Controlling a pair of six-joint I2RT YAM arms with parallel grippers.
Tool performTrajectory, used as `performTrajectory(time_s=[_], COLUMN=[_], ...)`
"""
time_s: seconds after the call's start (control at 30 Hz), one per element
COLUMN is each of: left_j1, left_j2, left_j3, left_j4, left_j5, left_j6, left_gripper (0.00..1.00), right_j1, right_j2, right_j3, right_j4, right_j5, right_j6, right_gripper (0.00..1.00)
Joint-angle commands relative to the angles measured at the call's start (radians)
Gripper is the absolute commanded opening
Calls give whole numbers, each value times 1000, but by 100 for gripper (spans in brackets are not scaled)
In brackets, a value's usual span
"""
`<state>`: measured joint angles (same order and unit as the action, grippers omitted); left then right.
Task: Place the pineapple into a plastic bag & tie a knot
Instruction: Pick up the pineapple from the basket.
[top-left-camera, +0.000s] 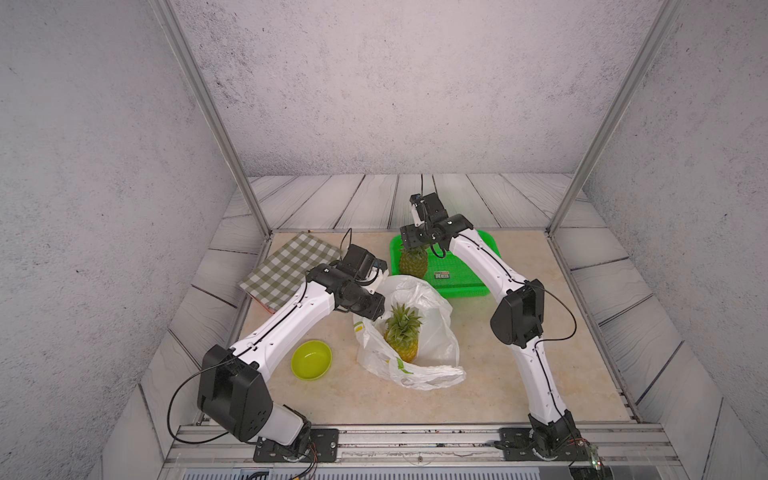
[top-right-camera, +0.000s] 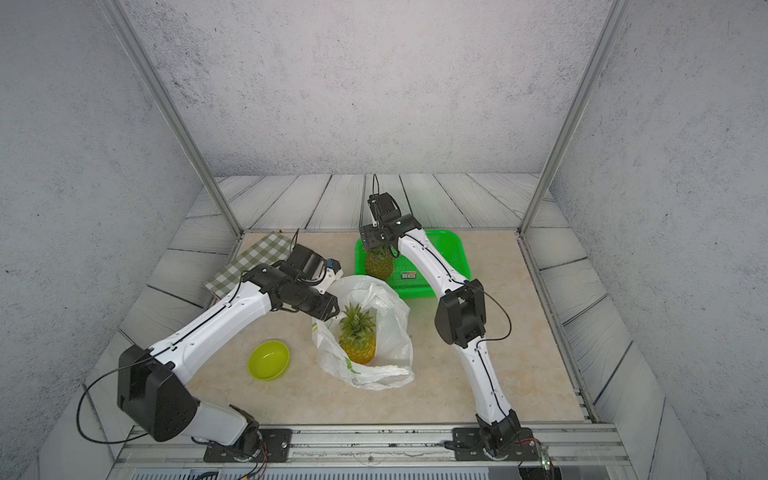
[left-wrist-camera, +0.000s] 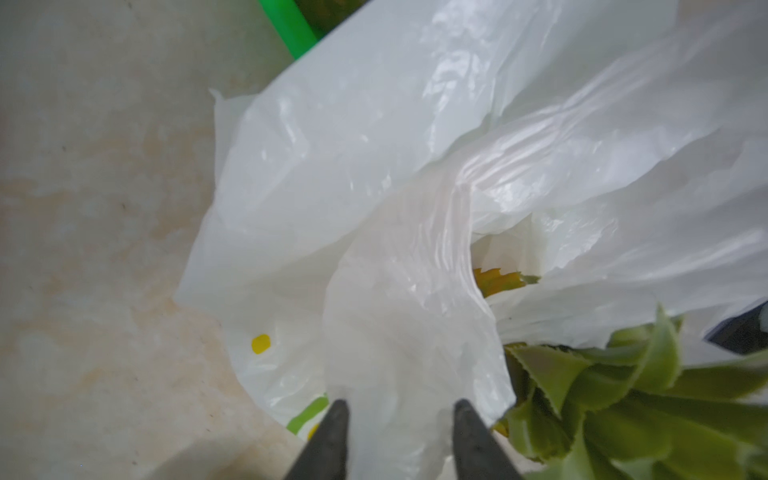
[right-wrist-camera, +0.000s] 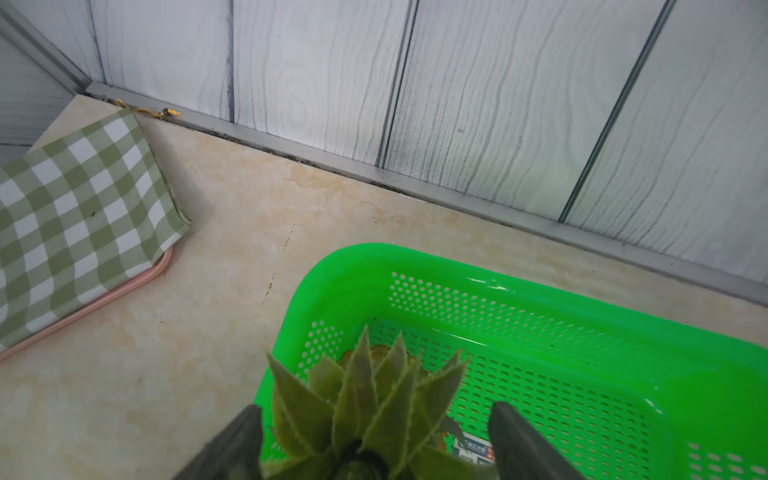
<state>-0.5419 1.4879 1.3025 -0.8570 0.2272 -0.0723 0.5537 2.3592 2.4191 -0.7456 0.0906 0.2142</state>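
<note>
The plastic bag stands open mid-table with one pineapple upright inside, crown up. My left gripper is at the bag's left rim. Its jaws stand apart, with a fold of white film running between them and crown leaves just beside. A second pineapple stands in the green basket. My right gripper hangs over it, open, one finger on each side of the crown. No knot shows.
A lime-green bowl sits front left of the bag. A green-checked cloth on a pink tray lies at the back left. A small label card lies in the basket. Frame posts and walls close in the table.
</note>
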Motion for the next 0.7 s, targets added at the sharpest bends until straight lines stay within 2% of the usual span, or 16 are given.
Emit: performTrajectory(time_s=[0.0,0.1,0.2,0.3,0.5,0.67], left_j1=[-7,-7,-6,-6,-4,-2], left_j2=[26,30,15,-30,-164,-177], left_j3=[31,36,40,1,-136,-144], left_j4=[40,60,69,135,346,364], left_j5=[-1,-2,-27,-47,-86,-70], left_j6=[-16,-46,-97,-181,-365,-397], left_gripper=[18,0,0,0,0,0], right_j1=[-11,-11,-11,-11,-8,-2], right_j2=[25,12,-44,-117,-297,-459], right_j3=[28,-5,-77,-151,-248,-311], right_j4=[-17,13,66,120,188,221], right_j5=[-48,-75,-87,-91,-120,-130], right_j6=[7,8,8,4,-10,-18], right_gripper=[64,35,12,0,0,0])
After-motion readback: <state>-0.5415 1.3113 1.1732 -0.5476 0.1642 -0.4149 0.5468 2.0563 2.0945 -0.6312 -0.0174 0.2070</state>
